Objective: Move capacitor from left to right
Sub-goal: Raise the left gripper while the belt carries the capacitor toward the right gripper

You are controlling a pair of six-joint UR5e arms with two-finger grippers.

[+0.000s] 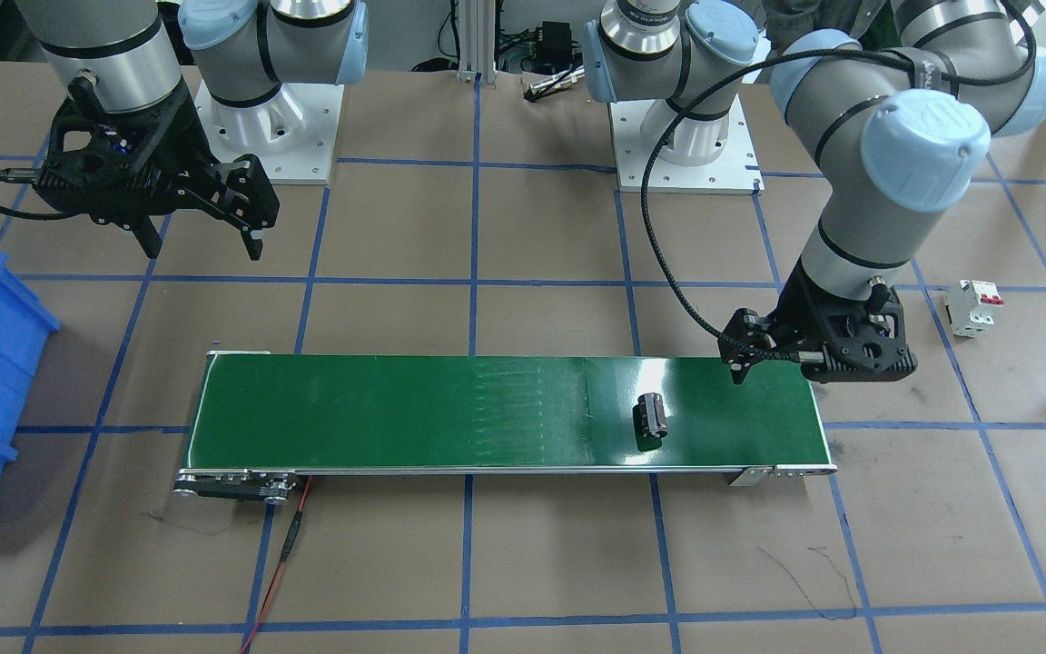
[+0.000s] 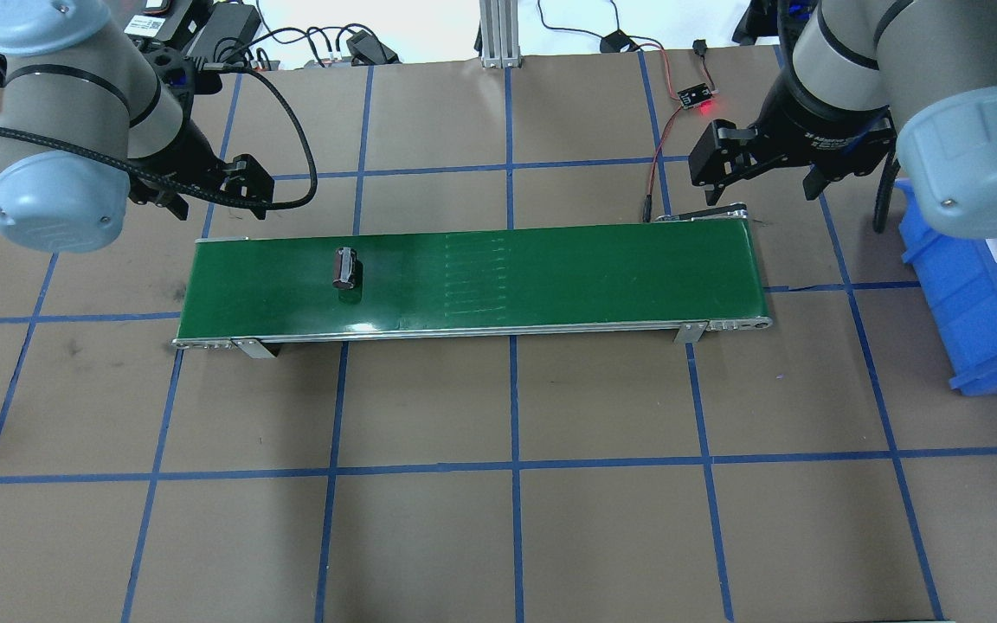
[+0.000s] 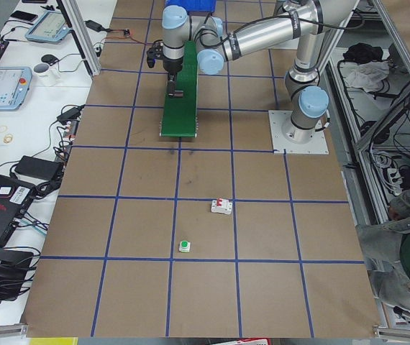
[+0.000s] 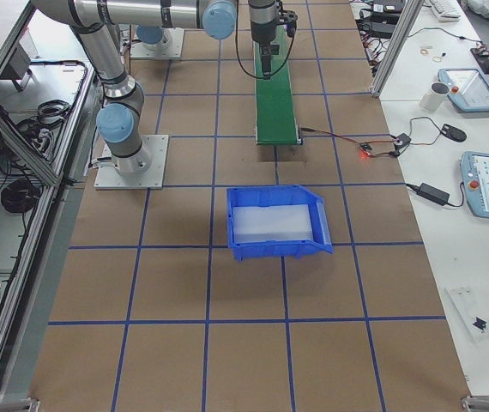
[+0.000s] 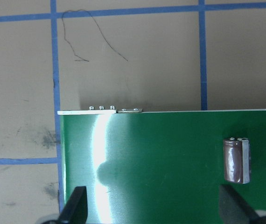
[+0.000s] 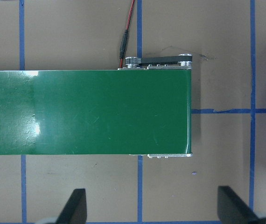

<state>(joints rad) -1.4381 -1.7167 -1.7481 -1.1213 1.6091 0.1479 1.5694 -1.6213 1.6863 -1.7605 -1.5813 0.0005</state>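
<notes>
My left hand [image 5: 152, 207] hangs over the left end of the green belt [image 2: 550, 277], and my worry is its aim. The capacitor [image 5: 236, 161] lies on its side on the belt near that end, in line with one fingertip rather than centred in the gap. I judge a straight drop would land a finger on it or nudge it. Being round on a slick belt, it could roll off the belt's edge onto the tabletop [image 2: 516, 519], and a pinch across its sleeve might squirt it out. That hand is spread wide, holding and touching nothing. My right hand [image 6: 152, 205] is just as wide and empty, over the tabletop beside the belt's right end.
</notes>
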